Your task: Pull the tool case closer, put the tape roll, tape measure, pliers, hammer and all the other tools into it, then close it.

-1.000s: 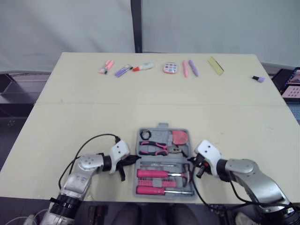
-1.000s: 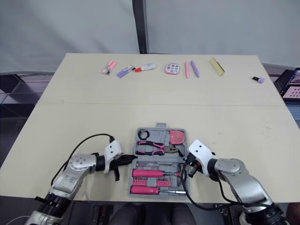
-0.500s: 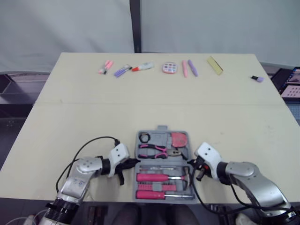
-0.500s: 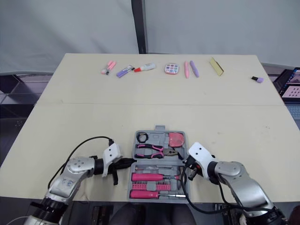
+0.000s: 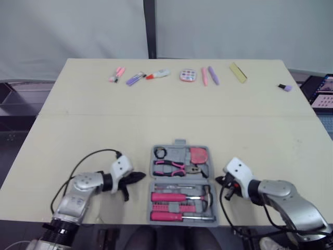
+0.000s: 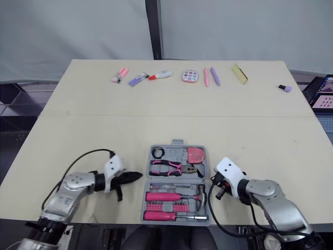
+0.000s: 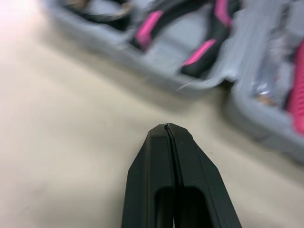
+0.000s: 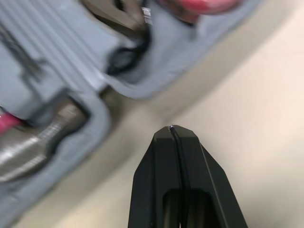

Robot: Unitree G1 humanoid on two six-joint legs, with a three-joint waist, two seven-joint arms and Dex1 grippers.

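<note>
Your left claw point(image 5: 139, 176), pressed together, lies just left of the open tool case point(image 5: 180, 151), loaded near the front of the worktop point(image 5: 104, 135). Your right claw point(image 5: 222, 183), also pressed together, flanks its right; it looks stiff and heavy, so take the far rim

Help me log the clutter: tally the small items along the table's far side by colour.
Pink: 3 (pink marker, round pink palette, pink pen)
Purple: 3 (purple marker, purple pen, small purple piece)
White and red: 1 (white-and-red tube)
Yellow: 1 (yellow strip)
Total: 8
</note>
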